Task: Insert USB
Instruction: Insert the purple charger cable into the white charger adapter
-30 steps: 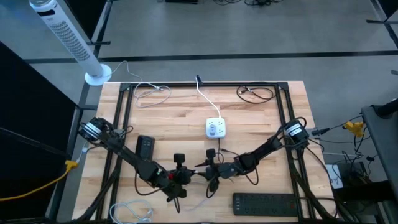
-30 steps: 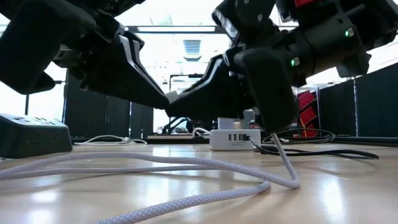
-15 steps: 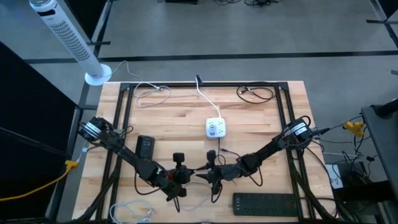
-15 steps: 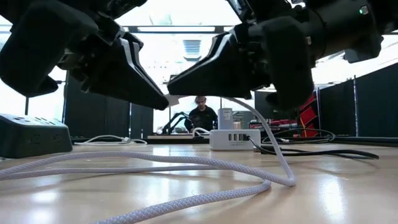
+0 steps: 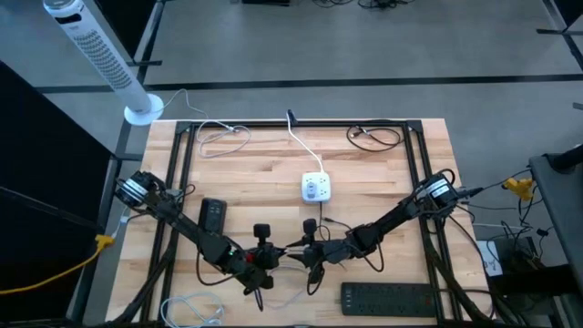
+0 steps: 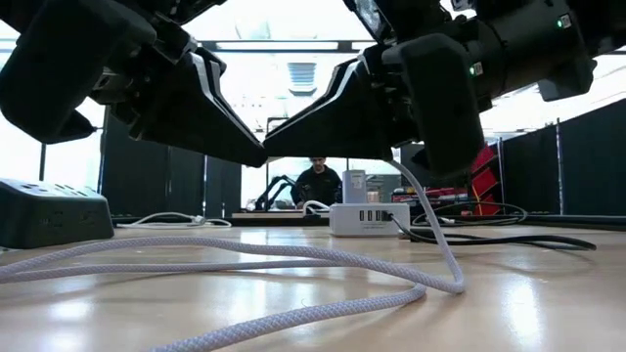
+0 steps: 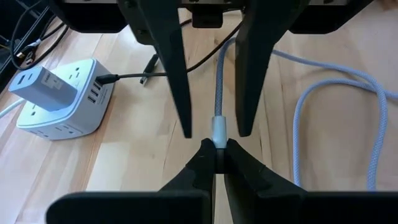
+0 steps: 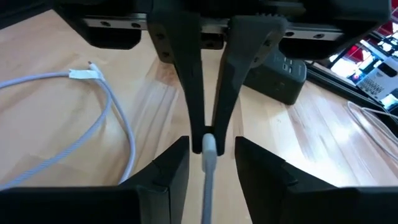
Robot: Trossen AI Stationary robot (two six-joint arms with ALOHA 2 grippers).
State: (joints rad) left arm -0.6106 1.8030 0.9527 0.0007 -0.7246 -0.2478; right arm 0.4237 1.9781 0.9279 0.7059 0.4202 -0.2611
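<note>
Nearest, low view: braided white USB cable [image 6: 293,256], looped slack across the desk [image 6: 528,293], rising to both grippers.

Mid-desk, aloft: USB plug [image 7: 218,132], pinched at its tip by left gripper [image 7: 215,148], jaws shut on it. Facing it, right gripper [image 8: 207,144], jaws parted, straddling the plug body, not clamped.

Handling, judged: light; cord soft and floppy, plug shell rigid, smooth. Best gripped on the shell, never the cord.

Farther: white charging hub [image 5: 316,189], ports facing the grippers. Beyond: a person.
</note>
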